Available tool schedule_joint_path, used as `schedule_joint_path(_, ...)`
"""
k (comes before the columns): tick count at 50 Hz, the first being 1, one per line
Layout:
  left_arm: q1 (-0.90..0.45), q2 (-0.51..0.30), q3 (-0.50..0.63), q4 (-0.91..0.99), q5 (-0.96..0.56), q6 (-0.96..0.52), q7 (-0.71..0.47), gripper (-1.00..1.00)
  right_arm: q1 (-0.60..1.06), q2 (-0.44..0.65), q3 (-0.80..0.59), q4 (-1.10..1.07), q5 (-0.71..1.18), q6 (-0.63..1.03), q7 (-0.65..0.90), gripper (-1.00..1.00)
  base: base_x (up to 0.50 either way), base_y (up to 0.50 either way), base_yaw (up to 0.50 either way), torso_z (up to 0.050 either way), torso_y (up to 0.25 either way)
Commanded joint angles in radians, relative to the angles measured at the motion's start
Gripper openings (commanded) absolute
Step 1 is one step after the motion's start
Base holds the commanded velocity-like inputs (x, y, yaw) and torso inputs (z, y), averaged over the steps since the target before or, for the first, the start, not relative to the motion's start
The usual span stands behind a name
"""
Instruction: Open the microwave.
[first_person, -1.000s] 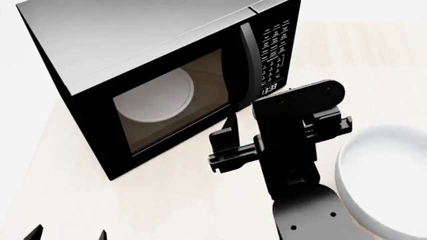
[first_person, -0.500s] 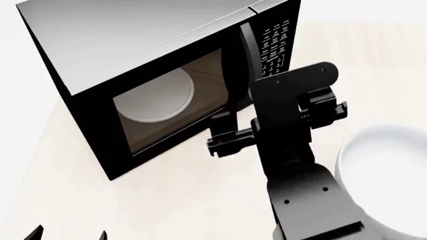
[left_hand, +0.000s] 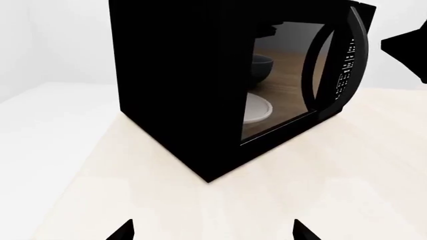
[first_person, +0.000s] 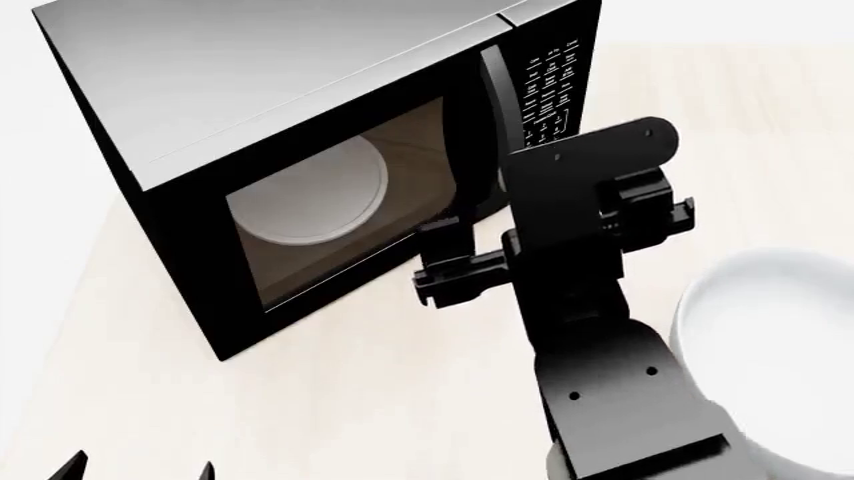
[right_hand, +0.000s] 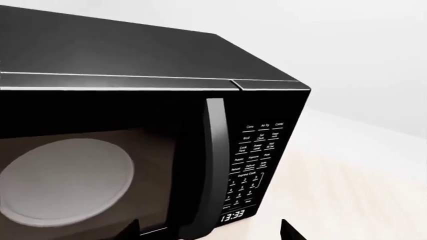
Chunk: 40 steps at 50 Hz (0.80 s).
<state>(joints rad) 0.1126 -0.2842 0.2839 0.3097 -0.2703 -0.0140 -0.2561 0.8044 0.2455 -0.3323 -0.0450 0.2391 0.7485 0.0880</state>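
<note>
**Ana:** Closer now: over the last second the right gripper has crept up and forward toward the microwave, and its wrist block now covers the clock digits that showed a moment ago.

**Ben:** Is it on the handle yet?

**Ana:** Not that I can confirm. From the head view the gripper sits just in front of the door's lower right corner, beside the handle's foot. Its two fingers stand apart, nothing between them.

**Ben:** And the door?

**Ana:** Shut, flush with the keypad; the turntable plate shows through the glass. The microwave hasn't shifted on the surface.

**Ben:** Left arm?

**Ana:** Only the left gripper's fingertips show, spread wide, low and well apart from the microwave, unchanged.

**Ben:** So the approach is nearly done?

**Ana:** I'd judge so. Next it needs to straddle the handle before pulling.
</note>
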Motion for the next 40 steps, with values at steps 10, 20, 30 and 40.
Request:
schedule_joint_path(10, -0.004, -0.007, 0.005, 0.001, -0.008, -0.002, -0.007, 1.0, 0.135, -0.044, 0.0, 0.293, -0.006, -0.115, -0.04, 1.0, 0.0, 0.0, 0.0, 0.0, 0.0)
schedule_joint_path(20, -0.004, -0.01, 0.009, 0.002, -0.008, -0.001, -0.01, 1.0, 0.2, -0.069, -0.019, 0.451, -0.022, -0.188, -0.06, 1.0, 0.0, 0.0, 0.0, 0.0, 0.0)
schedule_joint_path(30, -0.002, -0.013, 0.015, 0.002, -0.007, 0.002, -0.013, 1.0, 0.251, -0.091, -0.041, 0.575, -0.034, -0.241, -0.078, 1.0, 0.0, 0.0, 0.0, 0.0, 0.0)
schedule_joint_path(40, -0.004, -0.014, 0.018, 0.0, -0.009, 0.005, -0.016, 1.0, 0.281, -0.11, -0.062, 0.626, -0.035, -0.251, -0.093, 1.0, 0.0, 0.0, 0.0, 0.0, 0.0)
